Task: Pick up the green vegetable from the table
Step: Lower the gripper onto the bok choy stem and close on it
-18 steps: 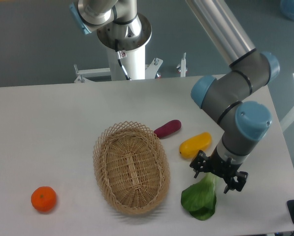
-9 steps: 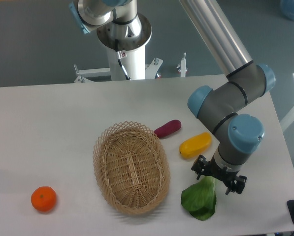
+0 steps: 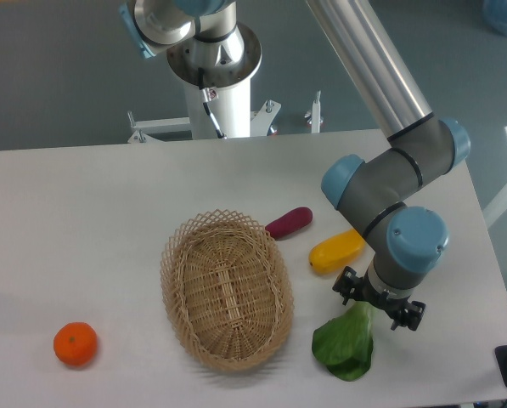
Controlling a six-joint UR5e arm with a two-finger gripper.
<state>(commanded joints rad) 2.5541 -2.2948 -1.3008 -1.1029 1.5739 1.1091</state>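
My claw points down at the table, the wrist's blue cap facing the camera and the silver forearm rising steeply behind it toward the top edge. The open fingers are still above the pale stem end of the green vegetable. The leaves spread below and slightly left of the claw, lying flat on the table. Against the frame one second back, my wrist has shifted a little left and the elbow has swung closer in; the vegetable has not moved. Just above-left of the claw lies the yellow vegetable, and further up-left the purple-red one. The wicker basket sits well to the left; the orange lies far left. No readable labels or writing anywhere.
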